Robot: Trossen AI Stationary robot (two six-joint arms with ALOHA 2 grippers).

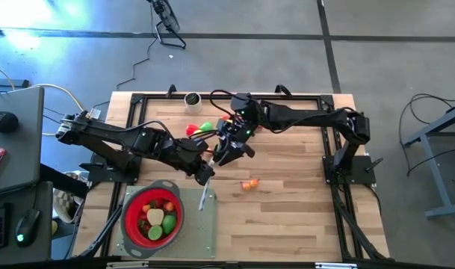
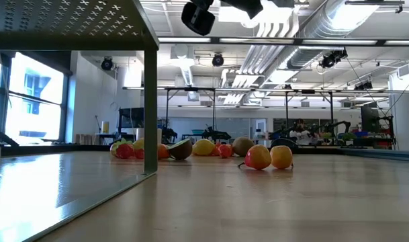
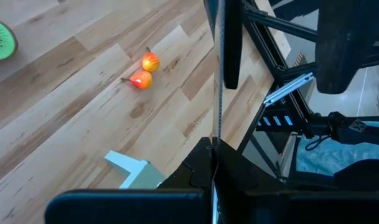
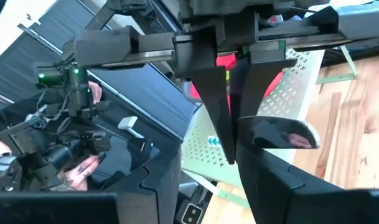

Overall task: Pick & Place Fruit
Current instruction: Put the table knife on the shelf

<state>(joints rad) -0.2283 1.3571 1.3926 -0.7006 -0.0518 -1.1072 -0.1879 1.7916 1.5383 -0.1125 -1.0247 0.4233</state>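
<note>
Meeting above mid-counter (image 1: pixel 287 224), the left pincer (image 1: pixel 209 173) is pressed together, apparently on the knife (image 1: pixel 203 198), while the right pincer (image 1: pixel 228 155) is partly open. A collision risks scattering fruit (image 1: pixel 200 128) at 11 o'clock.

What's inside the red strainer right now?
In the high view, the red strainer holds several toy fruits: a pale yellow piece, a green one and small red ones. Anything beneath these is covered, so the full count can't be told.
</note>
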